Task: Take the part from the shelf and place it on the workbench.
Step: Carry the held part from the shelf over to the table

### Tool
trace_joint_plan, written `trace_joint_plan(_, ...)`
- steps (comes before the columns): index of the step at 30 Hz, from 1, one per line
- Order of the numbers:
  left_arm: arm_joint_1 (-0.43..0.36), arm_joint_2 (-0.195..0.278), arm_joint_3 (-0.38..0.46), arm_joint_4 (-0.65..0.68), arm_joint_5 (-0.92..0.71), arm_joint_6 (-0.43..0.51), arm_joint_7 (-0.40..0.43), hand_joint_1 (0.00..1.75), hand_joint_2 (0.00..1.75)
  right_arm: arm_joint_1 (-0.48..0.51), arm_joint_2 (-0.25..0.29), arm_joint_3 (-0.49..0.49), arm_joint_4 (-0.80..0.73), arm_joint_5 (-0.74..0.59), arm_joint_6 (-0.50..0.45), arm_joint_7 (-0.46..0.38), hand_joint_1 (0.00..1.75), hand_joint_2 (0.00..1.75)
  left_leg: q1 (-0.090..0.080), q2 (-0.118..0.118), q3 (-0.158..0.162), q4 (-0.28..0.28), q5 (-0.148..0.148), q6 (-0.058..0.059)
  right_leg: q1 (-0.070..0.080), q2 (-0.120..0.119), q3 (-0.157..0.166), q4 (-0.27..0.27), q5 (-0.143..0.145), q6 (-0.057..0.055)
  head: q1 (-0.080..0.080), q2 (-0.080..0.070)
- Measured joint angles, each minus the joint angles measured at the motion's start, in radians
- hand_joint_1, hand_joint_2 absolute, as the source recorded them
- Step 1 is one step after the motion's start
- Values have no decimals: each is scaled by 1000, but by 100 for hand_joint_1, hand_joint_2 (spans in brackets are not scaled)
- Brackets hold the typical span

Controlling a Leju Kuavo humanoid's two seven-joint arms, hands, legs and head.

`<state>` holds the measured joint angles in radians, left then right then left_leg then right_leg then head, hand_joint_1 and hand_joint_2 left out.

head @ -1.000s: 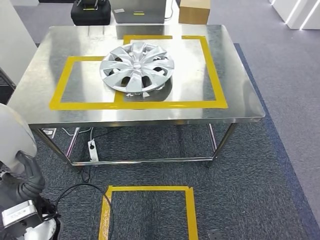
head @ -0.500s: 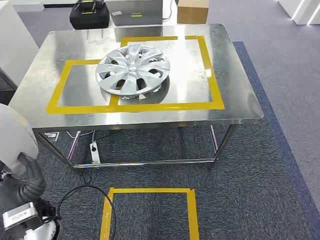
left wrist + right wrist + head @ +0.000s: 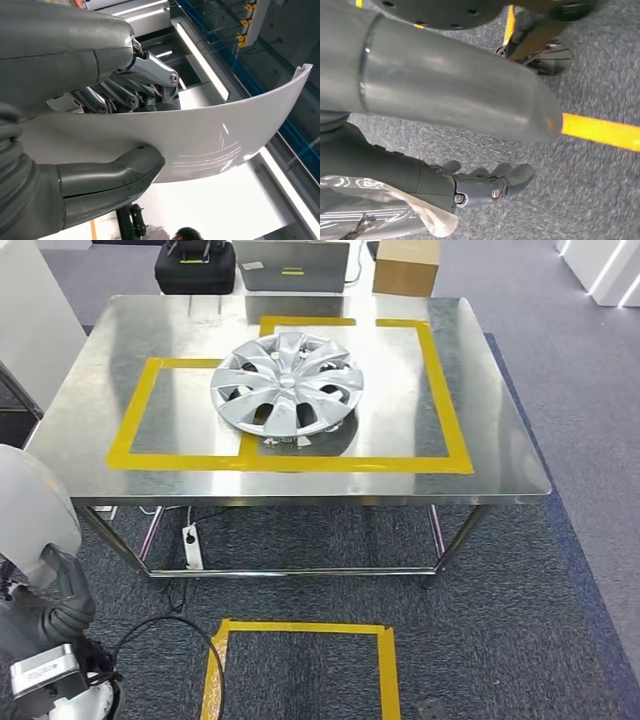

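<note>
We hold the part, a pale curved panel, in our left hand at the lower left of the head view, low beside our body and well short of the counter. In the left wrist view the thumb presses one face of the part and the darker fingers press the other, so it is pinched between them. Our right hand hangs over grey carpet, its fingers loosely curled and apart, with nothing in them.

Against the picture half a second ago, the whole scene has slid right and down a little, so the camera has moved; the hubcap lies on the same spot of the counter, and the left hand's hold on the part looks the same.

We count one part, one hubcap, one counter, two taped yellow rectangles on the counter and one on the floor.

The hubcap straddles the join of the two taped rectangles, and bare steel shows to either side of it. The counter's near edge runs across the middle of the view, with open carpet between it and us. A power strip and a black cable lie on the floor near the left legs.
</note>
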<state>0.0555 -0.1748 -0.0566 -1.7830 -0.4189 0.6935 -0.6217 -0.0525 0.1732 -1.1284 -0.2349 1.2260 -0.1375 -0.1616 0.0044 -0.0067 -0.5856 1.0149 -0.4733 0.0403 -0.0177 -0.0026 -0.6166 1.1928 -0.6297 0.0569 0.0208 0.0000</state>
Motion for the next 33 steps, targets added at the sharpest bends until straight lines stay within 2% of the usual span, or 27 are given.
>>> trace_joint_plan(1, 1, 1, -1, 0, 0, 0, 0, 175, 175, 2, 0, 0, 0, 0, 0, 0, 0, 0, -1, -1, 4, 0, -6, 3, 0, 0, -43, 64, -14, 1, 0, 0)
trace_joint_plan(2, 2, 2, -2, 0, 0, 0, 1, 175, 175, 3, 0, 0, 0, 0, 0, -1, 0, 0, -2, -2, 11, 0, -12, 3, 0, 1, -73, 99, -9, 2, 1, 0)
trace_joint_plan(3, 3, 3, -3, 0, 0, 0, 2, 175, 175, 5, 0, 0, 0, 0, 0, -1, 0, 0, -2, -3, 20, 0, -19, 2, 0, 1, -83, 92, 18, 2, 1, 0)
trace_joint_plan(4, 3, 4, -4, 0, 0, 0, 3, 175, 175, 5, 0, 0, 0, 0, 0, -2, 0, 0, -2, -5, 32, 0, -27, 1, 0, 1, -73, 45, 63, 0, 1, 0)
trace_joint_plan(5, 3, 5, -4, 0, 0, 0, 4, 175, 175, 6, 0, 0, 0, 0, 0, -2, 0, 0, -2, -6, 44, 0, -36, -2, 0, 1, -49, -23, 112, -2, 1, 0)
trace_joint_plan(6, 3, 5, -4, 0, 0, 0, 4, 175, 175, 6, -1, 0, 0, 0, 0, -2, 0, 0, -3, -6, 53, 0, -45, -7, 1, 1, -24, -86, 144, -5, 1, 0)
trace_joint_plan(7, 3, 6, -5, 0, 0, 0, 4, 175, 175, 5, -1, 0, 0, 0, 0, -3, 0, 0, -5, -7, 58, 1, -53, -12, 2, 1, 0, -133, 158, -9, -1, 0)
trace_joint_plan(8, 3, 6, -5, 0, 0, 0, 6, 175, 175, 4, -1, 0, 1, 0, 0, -3, 0, 0, -6, -7, 60, 1, -58, -17, 4, 1, 14, -157, 155, -14, -3, 0)
trace_joint_plan(11, 3, 8, -6, 0, 0, 0, 8, 175, 175, 5, -1, 0, 1, 0, 0, -4, 0, 0, -6, -7, 72, -2, -73, -33, 4, 2, 36, -172, 133, -32, -7, 0)
trace_joint_plan(12, 2, 8, -6, 0, 0, 0, 9, 175, 175, 6, -1, 0, 1, 0, 0, -4, 0, 0, -5, -6, 74, 9, -81, -38, 2, 2, 47, -175, 127, -38, -10, 0)
trace_joint_plan(13, 0, 9, -7, 0, 0, 0, 9, 175, 175, 6, -1, 0, 1, 0, 0, -4, 0, 0, -4, -5, 62, 43, -94, -44, -1, 1, 60, -178, 120, -43, -11, 0)
trace_joint_plan(14, 0, 10, -7, -1, 0, 0, 9, 175, 175, 6, -1, 0, 1, 1, 1, -4, 0, 0, -3, -4, 33, 101, -113, -49, -3, 1, 75, -180, 112, -47, -14, 0)
trace_joint_plan(16, 0, 11, -8, 0, 0, 0, 9, 175, 175, 5, -1, 0, 1, 1, 1, -4, 0, 0, 0, -2, -63, 249, -149, -57, -4, 0, 100, -181, 91, -48, -17, 0)
trace_joint_plan(17, 2, 12, -9, 0, 0, 0, 10, 175, 175, 6, -1, 0, 1, 1, 1, -4, 0, 0, 1, -2, -106, 299, -147, -58, -4, 1, 114, -181, 79, -47, -18, 0)
trace_joint_plan(18, 4, 12, -9, 0, 0, 0, 10, 175, 175, 8, -1, 0, 1, 1, 0, -4, 0, 0, 1, -2, -133, 312, -123, -57, -4, 2, 129, -181, 67, -46, -18, 0)
trace_joint_plan(19, 4, 13, -9, 0, 0, 0, 11, 175, 175, 9, -1, 0, 1, 1, 0, -4, 0, 0, 1, -2, -141, 284, -76, -53, -4, 3, 147, -181, 54, -45, -18, 0)
trace_joint_plan(20, 5, 14, -10, 0, 0, 0, 11, 175, 175, 9, -1, 0, 1, 1, 0, -4, 0, 0, 0, -2, -135, 224, -16, -48, -4, 4, 167, -181, 40, -44, -18, 0)
trace_joint_plan(21, 5, 15, -10, 0, 0, 0, 12, 175, 175, 10, -1, 0, 1, 0, 1, -4, 0, 0, -4, -2, -123, 173, 31, -42, -4, 5, 179, -183, 27, -40, -17, 0)
trace_joint_plan(22, 6, 15, -10, 1, 0, 0, 12, 175, 175, 10, 0, 0, 2, 1, 1, -4, 0, 0, -8, -1, -111, 129, 63, -34, -4, 6, 188, -185, 17, -35, -18, 0)
trace_joint_plan(23, 7, 16, -10, 1, 0, 0, 13, 175, 175, 9, 0, 0, 3, 1, 1, -4, 0, 0, -13, 0, -103, 106, 72, -27, -5, 7, 191, -189, 10, -28, -19, -1)
trace_joint_plan(25, 9, 17, -11, 1, 1, 0, 15, 175, 175, 7, 1, 0, 4, 1, 0, -4, 0, 0, -21, 0, -96, 94, 59, -11, -7, 4, 196, -206, 6, -14, -19, 0)
trace_joint_plan(27, 9, 18, -12, 0, 1, 0, 16, 175, 175, 4, 1, 0, 4, 1, 0, -4, 0, 0, -15, -3, -71, 53, 38, 4, -6, 0, 203, -216, -3, -6, -15, 0)
trace_joint_plan(28, 9, 18, -13, 0, 1, 0, 15, 175, 175, 2, 1, 0, 4, 1, 0, -4, 0, 0, -12, -4, -55, 31, 31, 9, -5, 0, 193, -197, -16, -4, -11, 0)
trace_joint_plan(29, 9, 18, -14, 0, 0, 0, 15, 175, 175, 0, 1, 0, 4, 1, 0, -5, 0, 0, -9, -5, -39, 11, 23, 12, -4, 0, 167, -152, -37, -5, -7, 0)
trace_joint_plan(31, 9, 18, -15, 1, 0, 0, 15, 175, 175, 0, 1, 0, 4, 1, 0, -5, 0, 0, -11, -6, -22, 2, 13, 14, -1, 2, 80, -13, -83, -8, -2, 0)
trace_joint_plan(32, 11, 18, -16, 2, 0, 0, 15, 175, 175, 2, 1, 0, 4, 1, 0, -4, 0, 0, -13, -7, -12, 2, 5, 15, 1, 3, 37, 43, -87, -9, -1, 0)
trace_joint_plan(33, 12, 19, -16, 4, 0, 0, 15, 175, 175, 5, 1, 0, 4, 1, 0, -4, 0, 0, -14, -8, -1, 2, -3, 15, 3, 3, 6, 68, -67, -9, -1, 0)
